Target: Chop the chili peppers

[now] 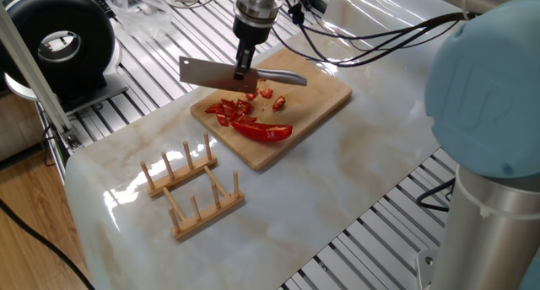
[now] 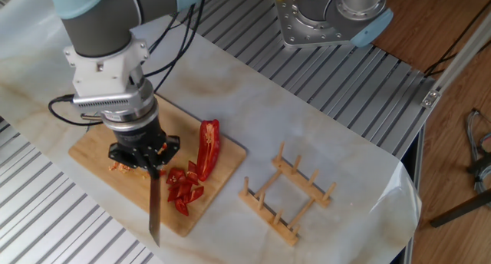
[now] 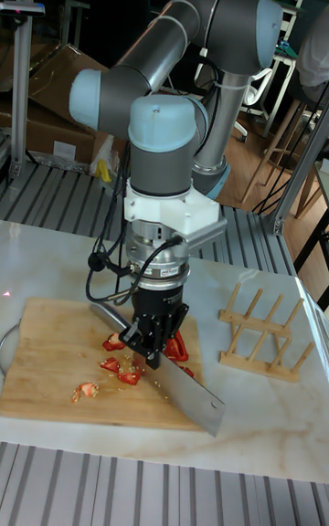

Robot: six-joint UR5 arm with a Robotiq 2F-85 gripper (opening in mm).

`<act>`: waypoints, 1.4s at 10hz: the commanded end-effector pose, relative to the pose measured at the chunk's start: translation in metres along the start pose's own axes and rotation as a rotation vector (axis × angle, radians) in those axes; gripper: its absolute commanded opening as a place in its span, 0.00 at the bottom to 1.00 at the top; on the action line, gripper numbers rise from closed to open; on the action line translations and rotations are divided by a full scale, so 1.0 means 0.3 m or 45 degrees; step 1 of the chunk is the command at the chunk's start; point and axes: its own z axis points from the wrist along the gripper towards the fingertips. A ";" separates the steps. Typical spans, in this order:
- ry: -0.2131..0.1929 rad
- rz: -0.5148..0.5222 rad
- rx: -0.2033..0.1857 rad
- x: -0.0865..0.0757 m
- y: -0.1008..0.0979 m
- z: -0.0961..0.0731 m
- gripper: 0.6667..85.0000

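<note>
Jaws clamp a cleaver [image 1: 218,74] above the cutting board [image 1: 325,94], over its middle. Chili peppers [image 1: 263,131] lie there, partly chopped: glossy, light, probably slippery, likely to roll; best pinned by the blade from above.

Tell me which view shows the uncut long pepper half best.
The other fixed view: the long pepper half lies fully exposed on the cutting board, beside the cut bits. One fixed view also shows it, but flatter and smaller. In the tall fixed view the end effector and cleaver mostly hide it.
</note>
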 end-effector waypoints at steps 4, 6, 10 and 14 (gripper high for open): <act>0.053 0.063 0.100 0.117 -0.122 -0.023 0.01; 0.042 0.124 0.080 0.163 -0.126 -0.006 0.01; 0.042 0.298 0.045 0.185 -0.107 0.006 0.01; 0.017 0.330 0.025 0.155 -0.090 0.017 0.01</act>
